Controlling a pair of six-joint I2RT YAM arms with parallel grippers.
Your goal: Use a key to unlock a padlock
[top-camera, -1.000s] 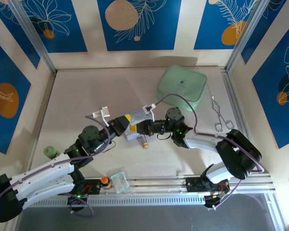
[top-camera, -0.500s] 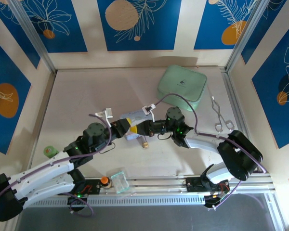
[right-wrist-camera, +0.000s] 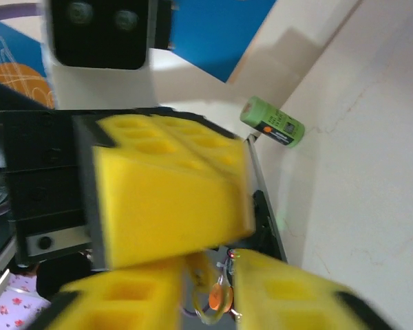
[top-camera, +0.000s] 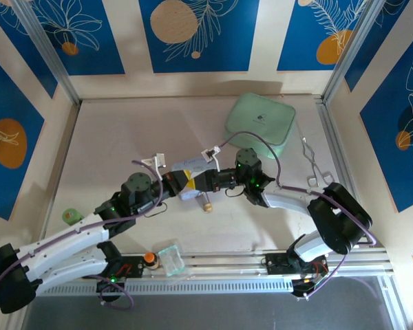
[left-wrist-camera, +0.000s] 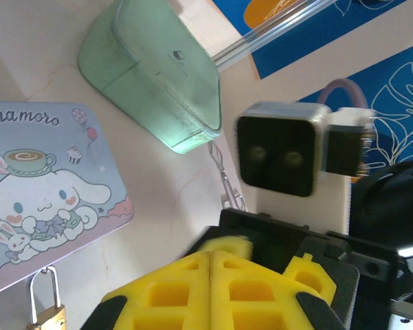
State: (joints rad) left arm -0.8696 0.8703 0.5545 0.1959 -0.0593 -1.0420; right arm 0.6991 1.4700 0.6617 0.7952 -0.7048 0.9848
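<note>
Item: padlock (top-camera: 206, 204). Lies flat on table, unheld, just at 6 o'clock of cartoon tin (left-wrist-camera: 48, 185).
Key (right-wrist-camera: 210, 301): thin looped metal, probably it, in narrow gap of right gripper (right-wrist-camera: 213, 289); clamped or loose, cannot tell.
Left gripper (left-wrist-camera: 211, 265): pads pressed together, at 9 o'clock of right, near touching.
Risk: crowded fingers fumble, tiny key drops, skids off tin; loose padlock slides under key's push.

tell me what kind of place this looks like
Probably a robot lab test cell: a pale table boxed in by blue leaf-print panels on aluminium posts, two robot arms bolted to a rail at its near edge, and loose props like a mint case and tongs.
</note>
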